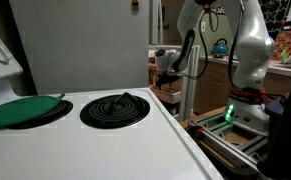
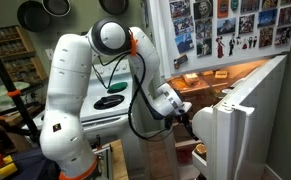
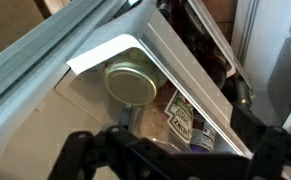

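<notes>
The jaws are standing spread wide, gripping nothing, and are showing only as two dark, blurred shapes along the bottom of the wrist view. Beyond the gap between them, clear of both, a jar is sitting in the white door shelf. Its lid is facing the camera and its long axis is running away from the lens, so its body is lying mostly hidden. Beside it, labelled bottles are being cut off by the shelf wall. In an exterior view the arm is reaching toward the open fridge door.
</notes>
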You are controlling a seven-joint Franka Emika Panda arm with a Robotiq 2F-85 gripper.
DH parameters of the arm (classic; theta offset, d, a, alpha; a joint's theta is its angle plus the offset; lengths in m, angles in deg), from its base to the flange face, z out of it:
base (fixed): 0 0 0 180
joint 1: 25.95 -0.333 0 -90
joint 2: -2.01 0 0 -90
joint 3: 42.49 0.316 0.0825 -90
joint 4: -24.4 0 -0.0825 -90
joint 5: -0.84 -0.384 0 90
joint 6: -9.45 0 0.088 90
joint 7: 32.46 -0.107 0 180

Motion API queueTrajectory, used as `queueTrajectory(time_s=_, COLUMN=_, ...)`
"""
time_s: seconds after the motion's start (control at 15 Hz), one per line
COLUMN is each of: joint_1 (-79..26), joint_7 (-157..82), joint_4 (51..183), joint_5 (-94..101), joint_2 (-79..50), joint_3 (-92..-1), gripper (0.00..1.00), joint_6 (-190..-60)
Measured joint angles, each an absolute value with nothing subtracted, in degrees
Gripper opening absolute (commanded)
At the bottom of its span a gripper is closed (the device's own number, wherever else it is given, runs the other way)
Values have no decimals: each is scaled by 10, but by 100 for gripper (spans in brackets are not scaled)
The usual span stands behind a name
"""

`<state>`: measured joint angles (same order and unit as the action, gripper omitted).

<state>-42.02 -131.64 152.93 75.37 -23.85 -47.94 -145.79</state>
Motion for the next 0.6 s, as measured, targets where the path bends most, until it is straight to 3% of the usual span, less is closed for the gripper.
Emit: queueTrajectory(time_s=0.6, joint_1=-421, joint_7=-1371, joint_4=1478, joint_5=799, joint_2=-283, joint_3=-491, gripper=100, joint_6=-1441)
